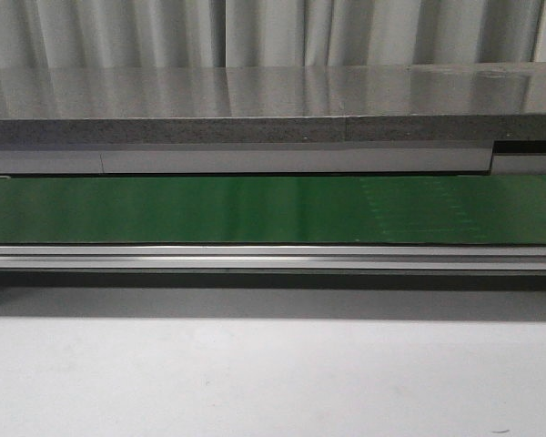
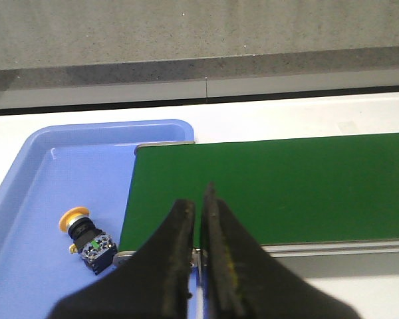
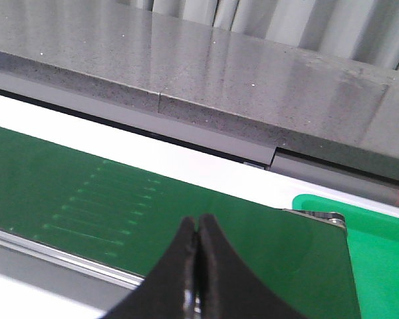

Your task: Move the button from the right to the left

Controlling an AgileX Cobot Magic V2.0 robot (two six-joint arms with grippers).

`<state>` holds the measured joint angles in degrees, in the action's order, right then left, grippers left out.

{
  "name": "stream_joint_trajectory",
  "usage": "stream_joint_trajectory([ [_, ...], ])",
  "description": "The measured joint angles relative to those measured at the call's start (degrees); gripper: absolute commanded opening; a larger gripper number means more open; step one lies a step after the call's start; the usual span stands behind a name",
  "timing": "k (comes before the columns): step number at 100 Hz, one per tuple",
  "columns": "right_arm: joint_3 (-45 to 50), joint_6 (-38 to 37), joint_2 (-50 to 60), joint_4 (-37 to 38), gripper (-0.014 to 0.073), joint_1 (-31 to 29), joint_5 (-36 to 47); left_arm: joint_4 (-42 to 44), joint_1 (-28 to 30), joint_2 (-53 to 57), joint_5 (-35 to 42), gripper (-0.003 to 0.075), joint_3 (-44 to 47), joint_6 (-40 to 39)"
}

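Note:
The button [image 2: 85,234], with a yellow-orange cap and a black body bearing a small green mark, lies on its side in a blue tray [image 2: 33,199] at the end of the green conveyor belt [image 2: 286,186] in the left wrist view. My left gripper [image 2: 199,199] is shut and empty, above the belt's near edge, beside the button and apart from it. My right gripper [image 3: 198,224] is shut and empty over the belt [image 3: 86,193] in the right wrist view. The front view shows the belt [image 1: 255,209] bare, with no gripper or button in it.
A green tray [image 3: 379,232] sits past the belt's end in the right wrist view. A grey stone-like ledge [image 1: 255,109] runs behind the belt. A metal rail [image 1: 255,257] lines the belt's front edge, with white table [image 1: 255,373] in front.

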<state>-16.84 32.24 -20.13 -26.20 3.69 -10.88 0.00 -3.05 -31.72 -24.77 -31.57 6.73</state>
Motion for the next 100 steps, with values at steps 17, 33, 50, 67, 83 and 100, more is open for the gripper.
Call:
stream_joint_trajectory([
  [17,0.0,0.0,0.0,0.0,-0.0068,0.0,0.0,0.0,0.0,0.0,2.3,0.0005,0.5,0.0],
  [33,0.0,0.0,0.0,0.0,-0.0068,0.0,0.0,0.4,-1.1,1.7,10.2,0.0005,3.5,-0.2],
  [50,0.0,0.0,0.0,0.0,-0.0068,0.0,0.0,4.6,-3.7,7.5,17.1,0.0005,10.2,-7.5],
  [67,0.0,0.0,0.0,0.0,-0.0068,0.0,0.0,6.5,-3.9,15.3,17.7,0.0005,18.7,-10.9],
  [83,0.0,0.0,0.0,0.0,-0.0068,0.0,0.0,7.1,-3.9,24.5,17.7,0.0005,25.5,-11.6],
  [100,0.0,0.0,0.0,0.0,-0.0068,0.0,0.0,7.2,-2.2,31.8,18.0,0.0005,31.1,-11.6],
])
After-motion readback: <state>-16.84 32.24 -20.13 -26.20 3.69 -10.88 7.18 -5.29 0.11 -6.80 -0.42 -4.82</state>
